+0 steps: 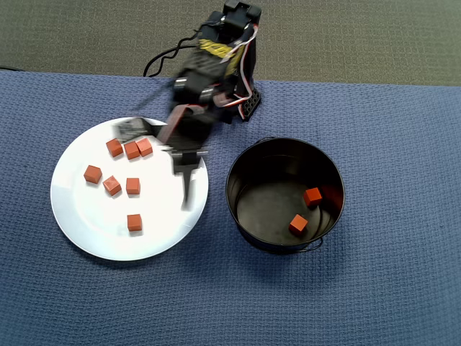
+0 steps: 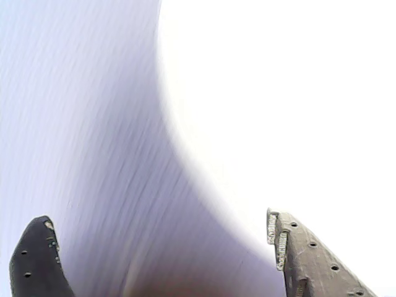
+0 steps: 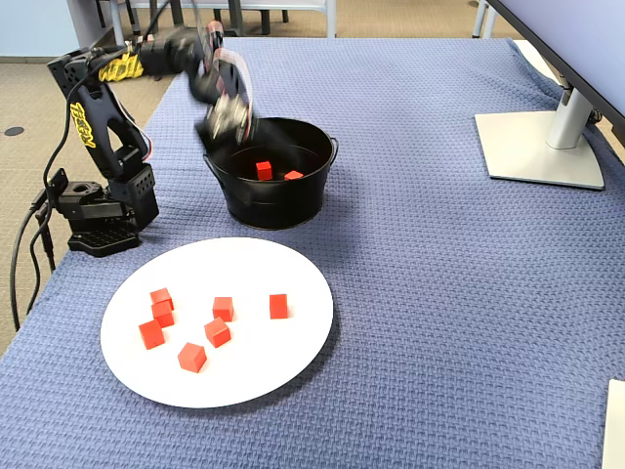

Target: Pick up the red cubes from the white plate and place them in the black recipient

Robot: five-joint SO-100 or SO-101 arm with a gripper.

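Several red cubes point(image 1: 132, 186) lie on the left half of the white plate point(image 1: 86, 216), and the fixed view shows the same cubes point(image 3: 224, 309) on the plate point(image 3: 264, 362). Two more cubes point(image 1: 312, 196) sit on the bottom of the black recipient point(image 1: 238, 209), also seen in the fixed view as cubes point(image 3: 263, 170) inside the recipient point(image 3: 273, 200). My gripper point(image 1: 173, 169) is motion-blurred, up in the air between plate and recipient point(image 3: 227, 112). In the wrist view the gripper point(image 2: 156, 216) is open with nothing between its fingers, above the blurred plate edge point(image 2: 278, 93).
A blue woven cloth point(image 1: 389, 288) covers the table. The arm's base point(image 3: 98, 210) stands behind the plate at the table's edge. A monitor stand point(image 3: 542, 147) sits far right in the fixed view, and a white object point(image 3: 615, 425) touches its lower right corner.
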